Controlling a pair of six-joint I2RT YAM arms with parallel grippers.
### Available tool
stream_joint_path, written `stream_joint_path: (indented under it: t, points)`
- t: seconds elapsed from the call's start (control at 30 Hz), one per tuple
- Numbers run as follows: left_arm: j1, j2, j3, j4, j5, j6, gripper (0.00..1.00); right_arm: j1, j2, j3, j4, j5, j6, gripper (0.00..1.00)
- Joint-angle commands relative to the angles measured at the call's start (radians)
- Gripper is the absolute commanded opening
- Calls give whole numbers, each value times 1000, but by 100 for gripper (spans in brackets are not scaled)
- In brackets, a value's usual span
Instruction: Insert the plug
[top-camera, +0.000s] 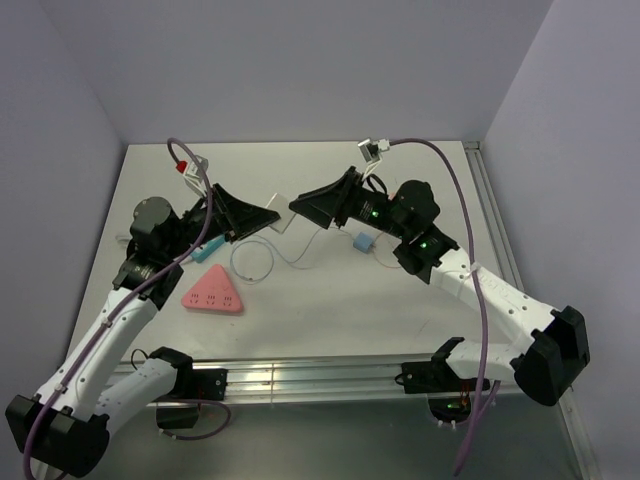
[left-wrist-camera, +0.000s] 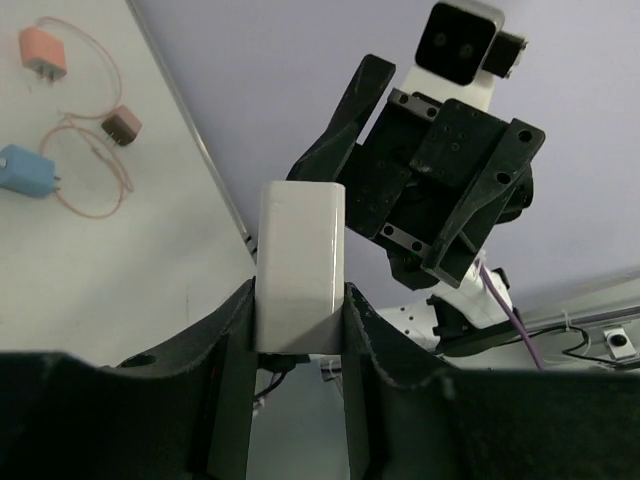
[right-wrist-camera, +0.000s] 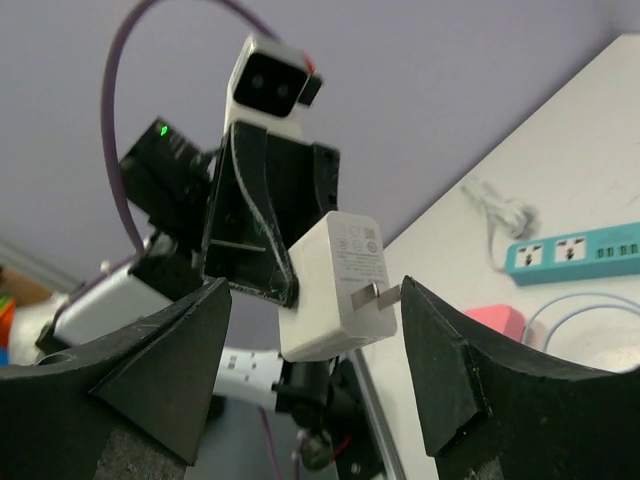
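Left gripper (left-wrist-camera: 298, 305) jaws clamp the white rectangular plastic plug (left-wrist-camera: 300, 240); right gripper (right-wrist-camera: 315, 300) jaws stand wide. End-only grip risks tilt, misaligning metal prongs (right-wrist-camera: 378, 296).

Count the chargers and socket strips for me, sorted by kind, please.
Chargers: 4 (white charger, blue charger, orange charger, brown charger)
Socket strips: 2 (pink socket strip, teal socket strip)
Total: 6
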Motion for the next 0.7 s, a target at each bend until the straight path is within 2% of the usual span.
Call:
stream_joint_path:
  t: [0.0, 0.1, 0.33, 0.47, 0.6, 0.67]
  points:
    - [10, -25, 80, -89, 68, 74, 0, -8, 31, 3, 100, -236, 16, 75]
    - [18, -41, 56, -64, 99, 58, 0, -9, 66, 0, 154, -290, 36, 75]
    - [19, -71, 77, -168, 107, 134, 0, -9, 120, 5, 190, -356, 52, 75]
    - [21, -91, 97, -225, 66, 170, 0, -9, 118, -9, 158, -336, 29, 75]
    - [21, -116, 145, -332, -23, 242, 0, -5, 65, -35, 59, -251, -40, 75]
    - [21, -113, 160, -348, -18, 267, 0, -6, 52, -40, 60, -253, -45, 75]
